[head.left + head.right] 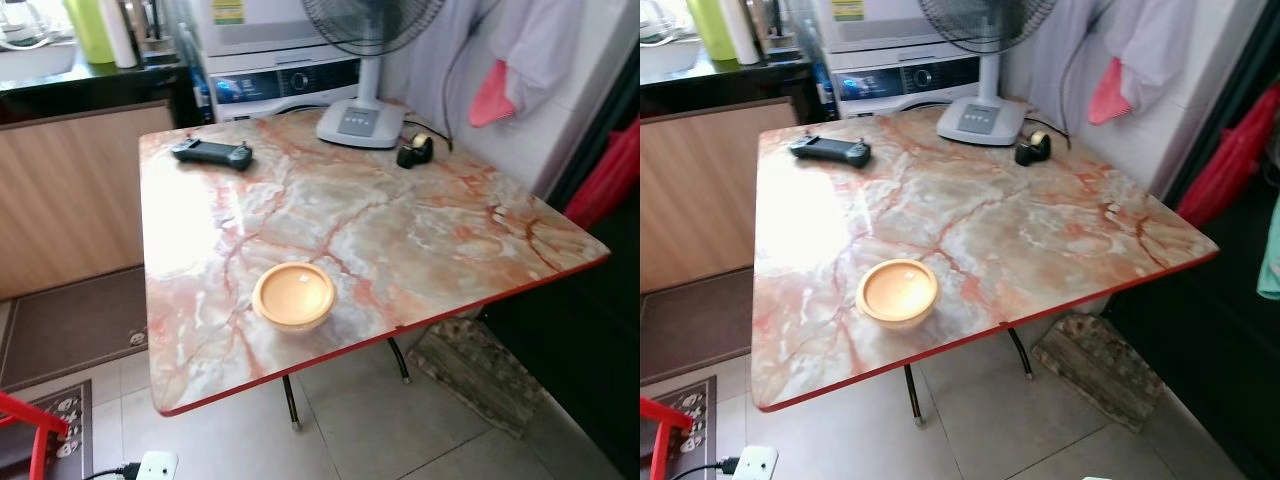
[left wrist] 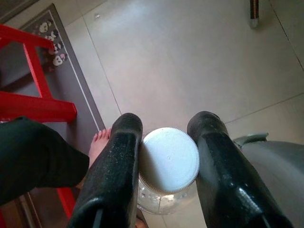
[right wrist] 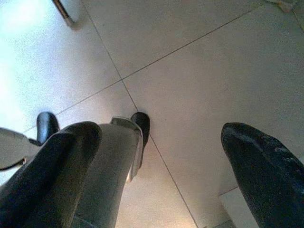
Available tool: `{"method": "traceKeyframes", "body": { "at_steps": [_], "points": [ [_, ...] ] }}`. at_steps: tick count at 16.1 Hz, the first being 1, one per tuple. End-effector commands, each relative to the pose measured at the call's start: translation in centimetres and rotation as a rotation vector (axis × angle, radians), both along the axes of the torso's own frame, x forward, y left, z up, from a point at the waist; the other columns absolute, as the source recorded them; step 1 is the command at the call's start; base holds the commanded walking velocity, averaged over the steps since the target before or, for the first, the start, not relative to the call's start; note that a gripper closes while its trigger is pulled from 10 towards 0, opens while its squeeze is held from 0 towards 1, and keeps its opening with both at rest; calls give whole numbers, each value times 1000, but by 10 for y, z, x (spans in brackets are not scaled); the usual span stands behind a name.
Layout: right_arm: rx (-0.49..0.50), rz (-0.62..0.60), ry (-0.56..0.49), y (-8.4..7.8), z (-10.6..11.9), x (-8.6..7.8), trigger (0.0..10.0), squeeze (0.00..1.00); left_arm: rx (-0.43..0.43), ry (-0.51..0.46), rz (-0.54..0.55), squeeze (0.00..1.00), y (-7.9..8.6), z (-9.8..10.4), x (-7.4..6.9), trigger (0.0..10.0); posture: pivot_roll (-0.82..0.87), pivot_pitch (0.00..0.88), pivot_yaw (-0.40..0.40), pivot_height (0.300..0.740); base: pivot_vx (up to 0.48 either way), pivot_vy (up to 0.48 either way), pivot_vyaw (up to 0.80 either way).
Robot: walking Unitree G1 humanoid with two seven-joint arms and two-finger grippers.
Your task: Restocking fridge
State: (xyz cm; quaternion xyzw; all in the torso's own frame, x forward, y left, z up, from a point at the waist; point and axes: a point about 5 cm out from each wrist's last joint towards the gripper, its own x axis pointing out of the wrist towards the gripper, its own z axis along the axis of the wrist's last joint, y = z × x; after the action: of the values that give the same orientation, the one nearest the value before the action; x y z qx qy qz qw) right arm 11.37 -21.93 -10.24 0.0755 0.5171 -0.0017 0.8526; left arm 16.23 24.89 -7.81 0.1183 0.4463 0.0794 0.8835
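Broadly, by size:
Table [image 1: 420, 230]: marble-patterned top with a red edge, on thin folding legs over tiled floor.
Fan [image 1: 362, 118]: its white base sits at the far edge, a tape roll [image 1: 415, 150] just beside it.
Controller [image 1: 211, 153]: dark, lying at the far left corner.
Bowl [image 1: 293, 294]: orange, near the front edge, apart from everything else.
Left gripper [image 2: 164, 161]: hangs low over the floor, fingers [image 2: 116, 166] clamped on a clear bottle [image 2: 168, 161] just under its white cap.
Right gripper [image 3: 161, 166]: fingers spread wide, holding nothing, aimed at the tiles.
Person's bare foot [image 2: 99, 142]: on the floor near the carried bottle.
Advice: judging from this, keep the clamp firm and the bottle upright while walking, steering wide of the foot and table legs.
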Motion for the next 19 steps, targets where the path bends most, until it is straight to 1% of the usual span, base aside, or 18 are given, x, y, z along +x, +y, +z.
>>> {"method": "traceKeyframes", "body": {
  "at_steps": [1,2,3,5,6,7,9,12,15,18,19],
  "points": [
    [2,46,-11,0,1,3,10000,0,8,20,7,0,0,-3,-6,10000,98,0,-16,740,0,0,0],
    [-7,84,-9,1,2,5,10000,0,21,24,12,0,3,-2,-6,10000,90,0,-10,740,0,0,0],
    [-16,75,-11,1,2,6,10000,0,23,25,25,0,5,-2,-6,10000,84,0,-6,740,0,0,0],
    [-14,-19,-35,0,3,8,10000,0,24,28,38,0,6,-2,-7,10000,71,0,-5,740,0,0,0],
    [-12,-32,-40,0,3,10,10000,0,24,28,39,0,6,-2,-7,10000,67,0,-7,740,0,0,0],
    [-7,-84,-46,0,3,11,10000,0,22,30,44,0,5,-3,-8,10000,69,0,-4,740,0,0,0],
    [-6,-104,-43,0,2,10,10000,0,12,30,55,0,3,-4,-10,10000,71,0,-5,740,0,0,0],
    [-1,-102,-32,1,1,6,10000,0,0,35,80,0,3,-6,-15,10000,77,0,-9,740,0,0,0],
    [5,-122,-31,0,1,3,10000,0,-21,45,69,0,1,-8,-17,10000,81,0,-7,740,0,0,0],
    [6,-123,-23,-1,0,2,10000,0,-21,59,65,0,1,-9,-20,10000,80,0,-7,740,0,0,0],
    [11,-123,-20,-1,0,2,10000,0,-23,62,66,0,0,-9,-21,10000,81,0,-8,740,0,0,-800]
  ]
}}
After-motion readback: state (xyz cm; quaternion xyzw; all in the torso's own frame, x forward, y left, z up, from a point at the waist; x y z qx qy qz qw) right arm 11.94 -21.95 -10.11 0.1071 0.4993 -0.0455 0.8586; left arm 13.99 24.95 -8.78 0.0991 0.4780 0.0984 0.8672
